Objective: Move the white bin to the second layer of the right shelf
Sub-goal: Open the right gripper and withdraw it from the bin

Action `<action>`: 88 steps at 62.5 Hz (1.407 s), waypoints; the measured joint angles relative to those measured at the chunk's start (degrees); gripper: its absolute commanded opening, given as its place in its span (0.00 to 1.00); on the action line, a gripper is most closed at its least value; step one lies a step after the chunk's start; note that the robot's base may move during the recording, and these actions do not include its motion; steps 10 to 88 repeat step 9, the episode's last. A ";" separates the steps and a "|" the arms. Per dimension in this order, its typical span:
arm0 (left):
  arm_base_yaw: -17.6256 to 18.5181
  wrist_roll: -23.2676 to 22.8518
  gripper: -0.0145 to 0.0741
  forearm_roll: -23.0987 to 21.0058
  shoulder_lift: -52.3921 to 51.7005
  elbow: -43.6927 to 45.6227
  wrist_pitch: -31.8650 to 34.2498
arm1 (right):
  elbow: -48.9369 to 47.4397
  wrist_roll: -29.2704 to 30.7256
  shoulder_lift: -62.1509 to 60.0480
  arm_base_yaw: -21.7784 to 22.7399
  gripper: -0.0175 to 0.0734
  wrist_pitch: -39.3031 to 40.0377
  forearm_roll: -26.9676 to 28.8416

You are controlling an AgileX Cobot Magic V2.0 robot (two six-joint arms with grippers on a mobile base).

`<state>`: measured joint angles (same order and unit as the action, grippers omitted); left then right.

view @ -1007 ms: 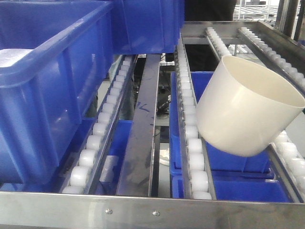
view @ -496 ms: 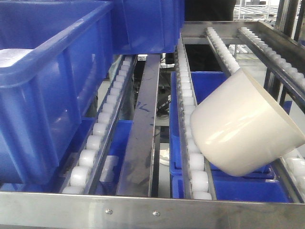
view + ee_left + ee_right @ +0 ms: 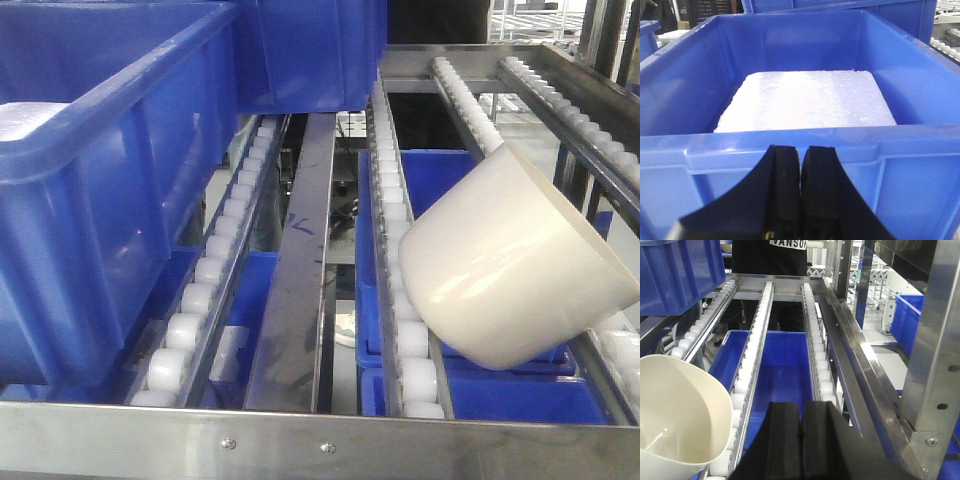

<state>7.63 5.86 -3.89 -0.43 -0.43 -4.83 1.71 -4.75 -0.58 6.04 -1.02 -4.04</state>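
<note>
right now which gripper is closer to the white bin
Right. The right gripper, shut, sits just beside the white bin on the roller rails. The left gripper, also shut, faces a blue crate holding a white foam block, with no bin in its view.

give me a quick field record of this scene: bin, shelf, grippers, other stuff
white bin: tipped on its side, lying across the roller rails, opening facing up and right
right shelf second layer: sloped roller rails with a steel front bar, bin resting on it
left gripper: jaws shut, empty, in front of a blue crate
right gripper: jaws shut, empty, beside the bin, not touching it
crate contents: white foam slab
below the rails: blue bins
</note>
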 measured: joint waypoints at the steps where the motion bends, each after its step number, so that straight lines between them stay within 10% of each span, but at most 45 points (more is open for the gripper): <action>1: 0.00 0.00 0.26 0.00 0.00 0.00 0.00 | 0.00 0.00 0.00 0.00 0.25 0.00 0.00; 88: 0.00 0.00 0.26 0.00 0.00 0.00 0.00 | 0.00 0.12 0.00 0.00 0.25 0.00 0.00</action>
